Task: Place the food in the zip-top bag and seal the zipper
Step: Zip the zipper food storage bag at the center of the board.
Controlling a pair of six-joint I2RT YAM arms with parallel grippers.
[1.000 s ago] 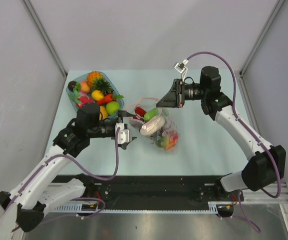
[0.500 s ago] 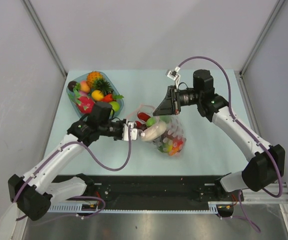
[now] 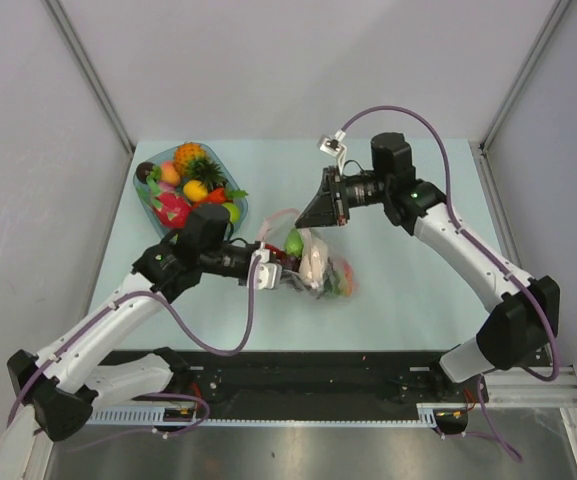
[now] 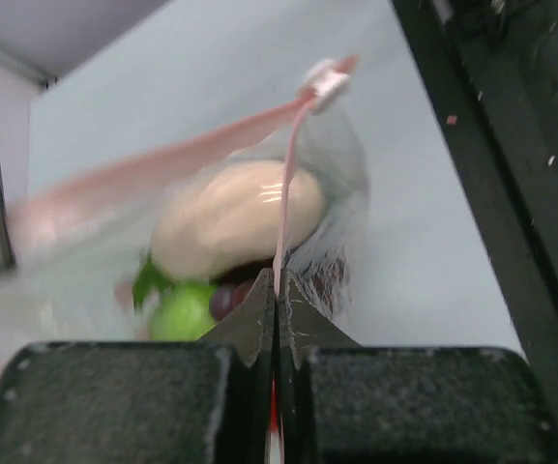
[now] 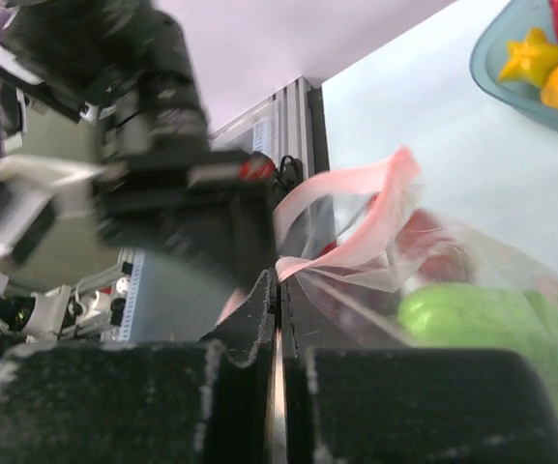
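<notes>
The zip-top bag (image 3: 320, 268) lies mid-table with several food pieces in it. Through its clear wall I see a pale beige oval piece (image 4: 228, 218) and a green one (image 4: 182, 311). My left gripper (image 3: 276, 277) is at the bag's left end, shut (image 4: 277, 290) on the pink zipper (image 4: 284, 208). My right gripper (image 3: 304, 222) reaches in from the far right, its jaws (image 5: 279, 286) pressed together on the bag's pink-edged mouth (image 5: 356, 237). More food (image 3: 190, 185) fills the blue-green tray (image 3: 242, 203) at the back left.
In the right wrist view the left arm's wrist (image 5: 162, 184) looms blurred just behind the bag mouth. The tray's corner (image 5: 511, 85), with a yellow star piece (image 5: 527, 58), shows at the upper right. The black rail (image 3: 298, 370) runs along the near table edge.
My left gripper moved right to the bag and closed on the zipper. My right gripper shifted left. The bag slid left and slumped lower on the table.
</notes>
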